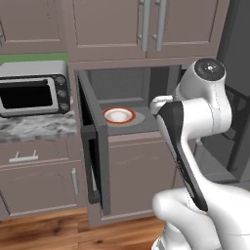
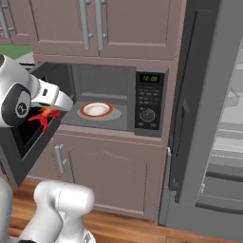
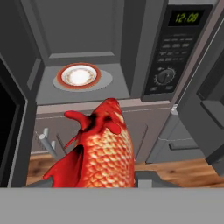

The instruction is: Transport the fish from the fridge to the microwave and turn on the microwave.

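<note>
A simulated kitchen of taupe-brown panelled cabinets (image 2: 118, 23) over a wood plank floor (image 3: 183, 168). Built into the cabinets is the black microwave (image 2: 151, 102) with green digital display, buttons and round knob; its door (image 1: 95, 156) stands swung wide open to the left. Inside, a white plate with an orange-red rim (image 2: 96, 109) lies on the oven floor. At the left, a silver toaster oven with knobs (image 1: 33, 88) sits on a marbled grey bench (image 1: 34, 128). At the right, the tall dark-grey fridge (image 2: 199, 109) has its door open, pale shelves showing within. The tool (image 2: 45, 116) hangs in front of the microwave opening, apparently closed on the small scaly red-orange fish (image 3: 103, 151), though its fingers are hidden behind the body. The fish is held in the air, short of the cavity and apart from the plate.
</note>
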### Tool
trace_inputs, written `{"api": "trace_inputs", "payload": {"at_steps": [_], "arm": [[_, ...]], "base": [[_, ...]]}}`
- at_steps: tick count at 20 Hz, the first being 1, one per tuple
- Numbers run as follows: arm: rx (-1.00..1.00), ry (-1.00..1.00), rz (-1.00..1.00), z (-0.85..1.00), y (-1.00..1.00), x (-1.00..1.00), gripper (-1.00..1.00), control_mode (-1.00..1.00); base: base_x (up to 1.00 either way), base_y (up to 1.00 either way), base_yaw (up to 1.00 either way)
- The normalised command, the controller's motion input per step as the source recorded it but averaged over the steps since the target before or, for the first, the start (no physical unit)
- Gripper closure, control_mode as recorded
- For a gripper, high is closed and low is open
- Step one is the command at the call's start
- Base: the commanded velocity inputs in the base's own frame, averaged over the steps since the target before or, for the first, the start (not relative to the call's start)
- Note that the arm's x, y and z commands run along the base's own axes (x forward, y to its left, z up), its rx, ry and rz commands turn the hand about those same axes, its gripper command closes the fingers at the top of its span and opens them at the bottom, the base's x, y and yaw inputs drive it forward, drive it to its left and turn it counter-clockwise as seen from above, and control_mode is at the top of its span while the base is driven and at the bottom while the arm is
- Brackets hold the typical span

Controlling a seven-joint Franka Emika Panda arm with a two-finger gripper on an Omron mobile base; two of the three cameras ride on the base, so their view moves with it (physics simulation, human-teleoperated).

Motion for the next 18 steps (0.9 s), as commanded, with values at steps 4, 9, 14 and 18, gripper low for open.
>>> {"api": "trace_inputs", "payload": {"at_steps": [4,9,14,18], "arm": [[0.0,0.0,0.0,0.0,0.0,0.0,1.0,1.0],[0.0,0.0,0.0,0.0,0.0,0.0,1.0,1.0],[0.0,0.0,0.12,0.0,-0.02,0.16,1.0,-1.0],[0.0,0.0,0.37,-0.05,-0.02,0.3,1.0,-1.0]], "base": [[0.0,0.0,0.0],[0.0,0.0,0.0],[0.01,0.0,0.0],[0.0,0.0,0.0]]}}
